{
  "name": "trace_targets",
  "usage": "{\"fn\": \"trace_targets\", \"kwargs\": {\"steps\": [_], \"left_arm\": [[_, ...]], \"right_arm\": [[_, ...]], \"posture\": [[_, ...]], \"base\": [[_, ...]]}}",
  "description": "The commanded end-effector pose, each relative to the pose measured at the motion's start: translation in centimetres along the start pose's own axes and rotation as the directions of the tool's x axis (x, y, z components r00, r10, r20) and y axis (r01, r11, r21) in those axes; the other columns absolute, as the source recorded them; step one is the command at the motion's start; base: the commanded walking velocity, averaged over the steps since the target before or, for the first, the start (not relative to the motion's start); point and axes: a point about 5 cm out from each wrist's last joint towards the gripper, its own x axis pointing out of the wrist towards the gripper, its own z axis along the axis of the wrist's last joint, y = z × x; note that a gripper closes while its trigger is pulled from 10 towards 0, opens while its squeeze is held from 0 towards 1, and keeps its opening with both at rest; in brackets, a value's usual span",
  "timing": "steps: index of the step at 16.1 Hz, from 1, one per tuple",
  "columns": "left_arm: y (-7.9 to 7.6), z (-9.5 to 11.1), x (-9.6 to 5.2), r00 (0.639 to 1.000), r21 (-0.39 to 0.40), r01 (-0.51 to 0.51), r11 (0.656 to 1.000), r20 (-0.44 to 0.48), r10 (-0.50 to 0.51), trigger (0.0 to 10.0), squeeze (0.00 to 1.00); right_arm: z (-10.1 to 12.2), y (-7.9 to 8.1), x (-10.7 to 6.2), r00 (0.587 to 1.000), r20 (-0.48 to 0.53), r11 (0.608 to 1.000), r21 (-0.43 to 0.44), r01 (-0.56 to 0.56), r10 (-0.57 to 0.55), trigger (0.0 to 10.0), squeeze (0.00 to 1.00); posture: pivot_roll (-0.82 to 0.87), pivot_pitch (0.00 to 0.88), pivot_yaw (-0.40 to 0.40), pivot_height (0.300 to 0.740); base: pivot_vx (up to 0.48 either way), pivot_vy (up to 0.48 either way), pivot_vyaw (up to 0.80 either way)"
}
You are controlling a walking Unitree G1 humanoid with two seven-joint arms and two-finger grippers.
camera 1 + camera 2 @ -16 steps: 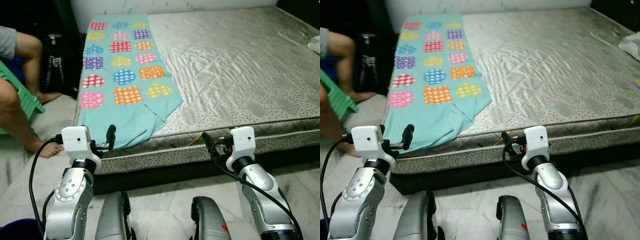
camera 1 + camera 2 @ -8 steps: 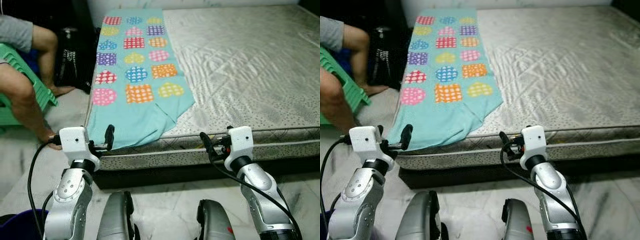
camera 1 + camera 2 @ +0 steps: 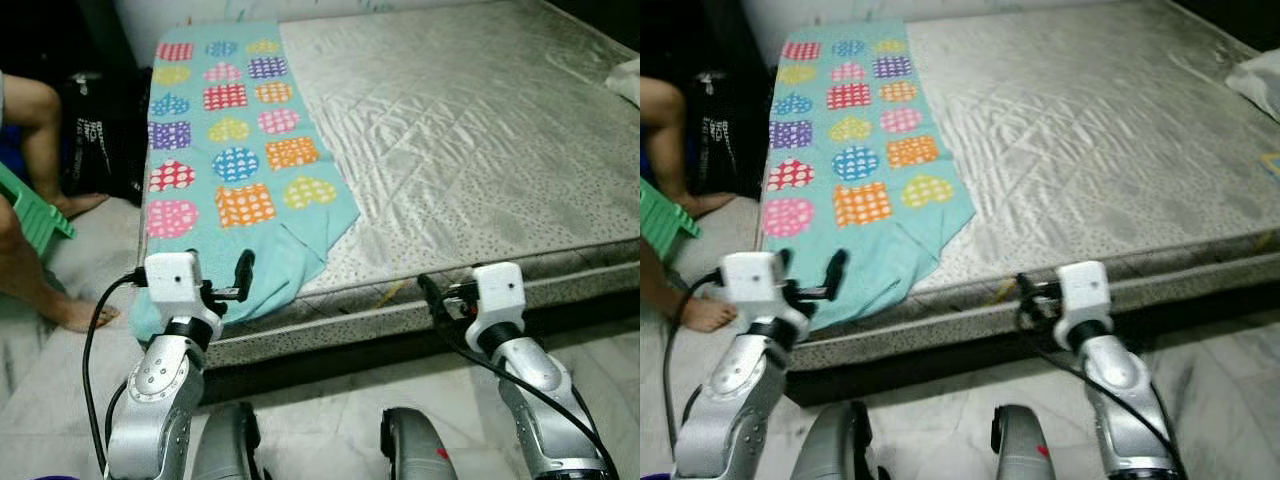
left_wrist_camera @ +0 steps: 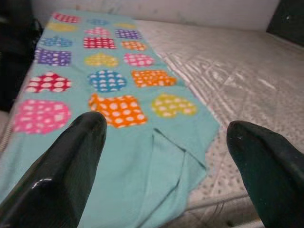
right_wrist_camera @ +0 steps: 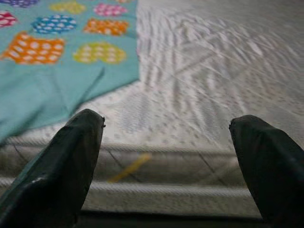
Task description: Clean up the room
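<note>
Two end effectors nearer the blanket (image 3: 232, 170)

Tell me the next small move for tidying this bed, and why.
Probably reach the left gripper forward onto the turquoise cloth with coloured dotted patches. Its fingers are open and aimed at the cloth's rumpled near corner hanging over the grey mattress edge, not yet touching it.

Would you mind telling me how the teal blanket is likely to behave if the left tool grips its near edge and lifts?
The blanket is probably floppy: its near corner already folds and droops over the mattress edge. It looks thin and lies flat, so likely light. Lifted by the left tool at one spot, it would probably sag and drag rather than come up whole.
</note>
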Motion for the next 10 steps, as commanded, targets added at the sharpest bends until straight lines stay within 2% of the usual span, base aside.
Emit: {"fn": "trace_targets", "kwargs": {"steps": [1,10], "left_arm": [[1.08,0.13,-0.31,0.999,0.017,-0.035,0.999,-0.002,0.035,10.0,0.0],[0.81,0.13,-0.14,1.0,0.011,-0.024,1.0,-0.001,0.024,10.0,0.0]], "right_arm": [[0.53,0.9,0.42,0.999,0.022,1.0,0.004,-0.03,0.029,10.0,0.0],[0.51,0.7,0.53,0.999,0.027,1.0,0.012,-0.02,0.02,10.0,0.0]], "posture": [[-0.15,0.13,0.034,0.595],[-0.15,0.125,0.034,0.595]], "base": [[0.341,0.0,0.0],[0.332,0.0,0.0]]}}
